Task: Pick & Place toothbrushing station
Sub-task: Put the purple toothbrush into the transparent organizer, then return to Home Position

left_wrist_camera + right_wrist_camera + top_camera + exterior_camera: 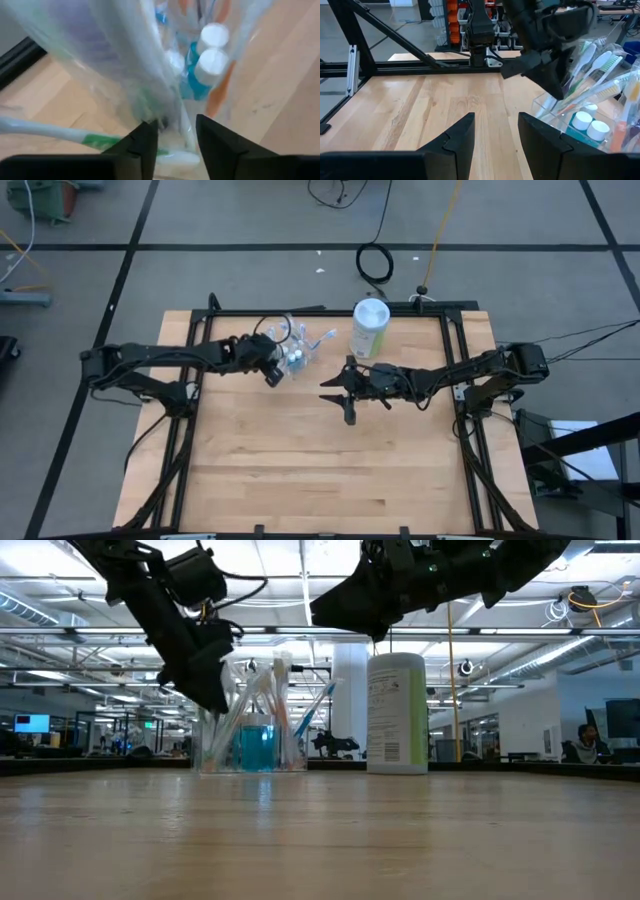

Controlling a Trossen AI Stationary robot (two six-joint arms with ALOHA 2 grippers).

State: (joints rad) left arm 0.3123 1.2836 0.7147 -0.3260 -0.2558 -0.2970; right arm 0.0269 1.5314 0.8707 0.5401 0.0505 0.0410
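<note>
The small clear plastic cup of toothbrushes (297, 354) stands at the table's twelve o'clock. It looks light, slippery and tippy. The left gripper (277, 366) straddles its rim, loosened. The right gripper (345, 392) hangs open, empty.

In the left wrist view the toothbrushing station (170, 75) fills the frame as a smear; its top and sides run off the edges, but a few single brushes can be told apart. There the left hand (176, 142) shows only two fingertips, the rest cut off at the bottom. In the low view that hand covers the cup's left side at centre left, so contact cannot be told. In the right wrist view the cup is cut by the right edge. In the low view the right hand (345, 608) leaves the frame's top. The label on the canister (397, 712) is too small to read.
</note>
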